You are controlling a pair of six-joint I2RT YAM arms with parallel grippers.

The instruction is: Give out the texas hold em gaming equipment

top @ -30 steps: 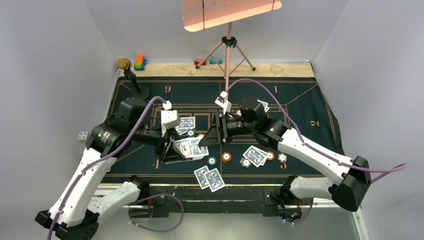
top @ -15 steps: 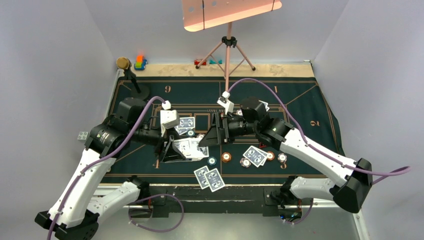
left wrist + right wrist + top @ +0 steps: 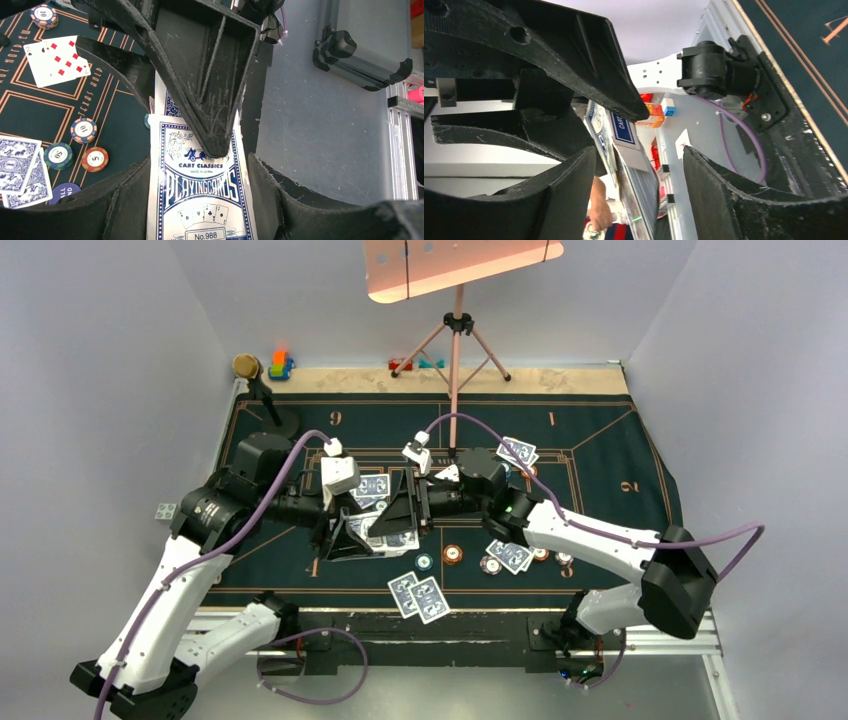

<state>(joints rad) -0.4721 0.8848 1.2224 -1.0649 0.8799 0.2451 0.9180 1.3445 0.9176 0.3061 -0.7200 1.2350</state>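
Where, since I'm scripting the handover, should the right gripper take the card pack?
Probably the free end of the card pack, which sticks out beyond the left gripper clamping it. Bring the right gripper in from opposite, closing across its broad flat faces, since it is thin.

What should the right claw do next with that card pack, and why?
Probably close on the free end of the card pack. The left claw is clamped on the pack's lower part, and the right claw stands with the pack's edge between its open jaws. A pinch there looks like the way to start drawing cards out.
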